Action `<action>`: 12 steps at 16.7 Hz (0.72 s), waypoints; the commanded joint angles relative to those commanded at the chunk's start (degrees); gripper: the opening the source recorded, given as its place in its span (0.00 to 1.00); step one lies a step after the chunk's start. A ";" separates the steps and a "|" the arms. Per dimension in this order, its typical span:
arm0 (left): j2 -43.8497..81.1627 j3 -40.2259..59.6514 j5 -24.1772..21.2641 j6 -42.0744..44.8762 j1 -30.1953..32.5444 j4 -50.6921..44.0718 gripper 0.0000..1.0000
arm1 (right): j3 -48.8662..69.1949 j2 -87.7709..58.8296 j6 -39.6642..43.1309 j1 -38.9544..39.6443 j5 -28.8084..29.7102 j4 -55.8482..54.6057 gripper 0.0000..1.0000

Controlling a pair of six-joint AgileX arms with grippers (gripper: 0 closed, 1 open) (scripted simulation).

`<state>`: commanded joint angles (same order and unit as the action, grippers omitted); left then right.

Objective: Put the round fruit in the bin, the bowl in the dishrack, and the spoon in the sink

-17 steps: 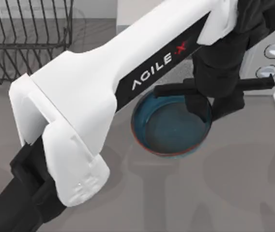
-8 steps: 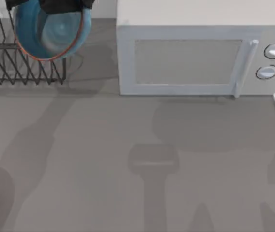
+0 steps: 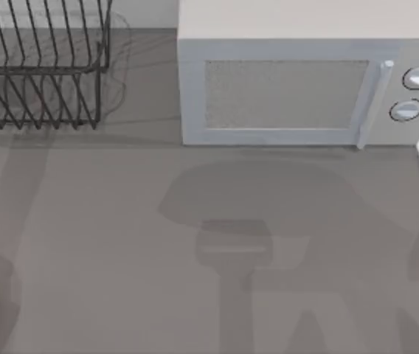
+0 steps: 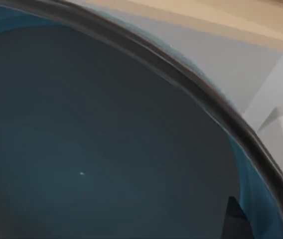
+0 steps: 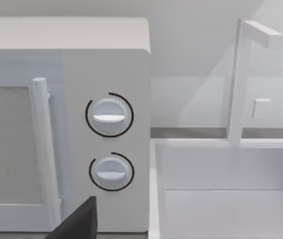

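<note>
from above: looked down on a grey table, bare in the middle and crossed by soft shadows. found the dishrack at the far left, its black wires upright and slanted, standing on the table against the back wall. found a pale grey microwave at the far right, just beside the dishrack but apart from it, door shut, handle and two round dials at its right end. noted a thin white edge along the table's right side, just past the microwave.

from the left wrist: met the bowl very close, its glossy blue-teal inside facing the camera and its dark rim sweeping across in a long curve. saw a dark tip of the left gripper lying against the bowl's inner wall just under the rim, so read the tool as clamped on the bowl. glimpsed pale wall and a tan strip beyond the rim.

from the right wrist: faced the microwave's right end, with its handle and both dials. saw the sink, a white basin, touching the microwave's right side, with a white faucet rising at its far edge. caught a dark part of the right gripper in front of the microwave; could not tell whether wide or narrow.
</note>
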<state>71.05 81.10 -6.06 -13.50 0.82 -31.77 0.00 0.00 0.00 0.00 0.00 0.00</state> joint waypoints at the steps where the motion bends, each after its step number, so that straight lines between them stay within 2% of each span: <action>1: -3.61 -3.29 -0.92 2.63 -2.31 3.67 0.00 | 0.00 0.00 0.00 0.00 0.00 0.00 1.00; 6: -17.21 -14.89 -4.90 12.32 -9.92 16.45 0.00 | 0.00 0.00 0.00 0.00 0.00 0.00 1.00; 12: -20.03 -17.30 -5.80 14.23 -11.20 18.84 0.00 | 0.00 0.00 0.00 0.00 0.00 0.00 1.00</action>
<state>51.02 63.80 -11.86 0.72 -10.38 -12.93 0.00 0.00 0.00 0.00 0.00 0.00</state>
